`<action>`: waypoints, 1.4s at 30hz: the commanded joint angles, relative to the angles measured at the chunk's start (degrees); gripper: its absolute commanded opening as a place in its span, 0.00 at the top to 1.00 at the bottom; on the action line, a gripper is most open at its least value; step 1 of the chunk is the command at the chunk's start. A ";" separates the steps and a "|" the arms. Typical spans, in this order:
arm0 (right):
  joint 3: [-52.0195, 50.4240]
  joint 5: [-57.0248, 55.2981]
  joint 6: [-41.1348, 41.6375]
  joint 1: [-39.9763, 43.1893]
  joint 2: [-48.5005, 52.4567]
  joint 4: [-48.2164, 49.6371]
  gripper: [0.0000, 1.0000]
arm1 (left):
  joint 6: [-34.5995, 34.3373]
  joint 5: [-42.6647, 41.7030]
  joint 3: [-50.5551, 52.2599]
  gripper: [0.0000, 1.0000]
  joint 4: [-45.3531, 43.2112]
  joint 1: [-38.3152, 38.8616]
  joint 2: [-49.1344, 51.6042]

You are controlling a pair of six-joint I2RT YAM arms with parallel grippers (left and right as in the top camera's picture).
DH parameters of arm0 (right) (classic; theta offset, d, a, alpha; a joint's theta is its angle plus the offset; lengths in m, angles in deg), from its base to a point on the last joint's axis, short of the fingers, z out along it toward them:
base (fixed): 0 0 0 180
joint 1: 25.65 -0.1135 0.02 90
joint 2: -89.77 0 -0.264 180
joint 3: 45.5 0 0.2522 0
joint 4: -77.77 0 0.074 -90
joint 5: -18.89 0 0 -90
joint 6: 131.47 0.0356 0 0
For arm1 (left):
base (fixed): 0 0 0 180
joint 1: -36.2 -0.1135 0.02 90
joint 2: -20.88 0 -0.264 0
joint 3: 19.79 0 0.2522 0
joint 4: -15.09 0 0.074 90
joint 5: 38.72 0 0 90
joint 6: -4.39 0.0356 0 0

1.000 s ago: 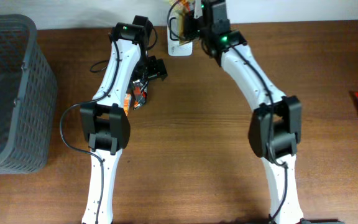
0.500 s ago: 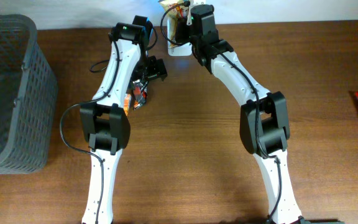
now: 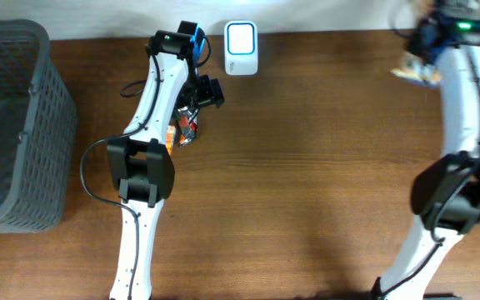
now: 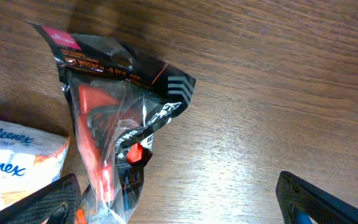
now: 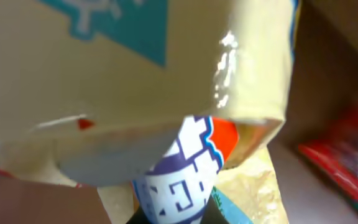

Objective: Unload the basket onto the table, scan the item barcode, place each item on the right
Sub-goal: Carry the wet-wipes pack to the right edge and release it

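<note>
My right gripper point(image 3: 427, 52) is at the far back right of the table, shut on a beige packet point(image 3: 415, 72) that looks blurred from above. In the right wrist view this packet point(image 5: 166, 68) fills the frame, with teal print and a white, purple and orange label point(image 5: 182, 174) just above the jaws. The white scanner point(image 3: 241, 48) stands uncovered at the back middle. My left gripper point(image 4: 179, 211) hangs open over the wood. A black and orange wrench packet point(image 4: 114, 118) lies by its left finger point(image 4: 48, 202), with a Kleenex pack point(image 4: 14, 162) beside it.
A grey mesh basket point(image 3: 15, 125) takes up the left side of the table. A red packet point(image 5: 347, 155) shows blurred on the wood below the held packet. The wrench packet point(image 3: 186, 125) lies beside the left arm.
The right arm has swung from over the scanner to the far right, carrying the beige packet, so the scanner now shows. The left arm has not moved.
</note>
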 commanded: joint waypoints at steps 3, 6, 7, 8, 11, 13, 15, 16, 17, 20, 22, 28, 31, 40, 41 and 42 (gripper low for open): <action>-2.29 -1.27 -0.09 14.23 0.83 -3.45 0.96 | -0.11 -0.37 -0.92 0.01 0.04 -0.11 -1.53; -5.66 6.32 -0.11 20.31 0.83 0.46 0.96 | -0.13 -0.37 -0.92 0.01 0.04 -0.11 -1.53; -7.08 9.40 -0.09 21.46 0.83 3.23 0.96 | -0.11 -0.37 -0.92 0.01 0.02 -0.11 -1.53; -8.28 10.84 -0.07 21.94 0.83 5.68 0.96 | -0.11 -0.37 -0.92 0.01 0.04 -0.11 -1.53; -11.82 10.88 4.83 22.10 0.85 13.18 0.96 | -0.13 -0.37 -0.92 0.01 0.02 -0.11 -1.53; -15.04 8.39 9.53 22.12 1.16 18.32 0.96 | -0.11 -0.35 -0.92 0.01 0.04 -0.11 -1.53; -16.65 7.78 10.40 22.10 2.71 20.98 0.81 | -0.11 -0.37 -0.92 0.01 0.04 -0.11 -1.53; -16.65 7.76 10.38 22.10 3.43 20.68 0.81 | -0.11 -0.35 -0.92 0.01 0.04 -0.11 -1.53; -16.72 7.69 10.38 22.12 3.89 20.00 0.81 | -0.11 -0.37 -0.92 0.01 0.04 -0.11 -1.53; -16.70 7.76 10.34 22.10 3.69 19.12 0.30 | -0.11 -0.35 -0.92 0.01 0.04 -0.11 -1.53; -16.63 7.74 10.36 22.23 1.88 16.90 0.30 | -0.13 -0.35 -0.92 0.01 0.04 -0.11 -1.53; -16.63 21.44 10.36 22.10 -13.05 6.23 0.14 | -0.11 -0.37 -0.92 0.01 0.04 -0.11 -1.53; -16.63 31.54 10.38 22.10 -17.84 -5.99 0.01 | -0.13 -0.37 -0.92 0.01 0.04 -0.11 -1.53; -16.70 33.05 10.38 22.10 -17.70 -18.16 0.01 | -0.31 -2.05 -0.92 0.01 0.98 0.00 -1.53; -16.70 33.05 10.38 22.10 -17.70 -18.16 0.01 | -0.28 -1.79 -0.92 0.01 1.42 0.00 -1.53; -16.70 33.05 10.38 22.10 -17.70 -18.16 0.01 | -0.31 0.00 -0.92 0.01 2.60 0.00 -1.53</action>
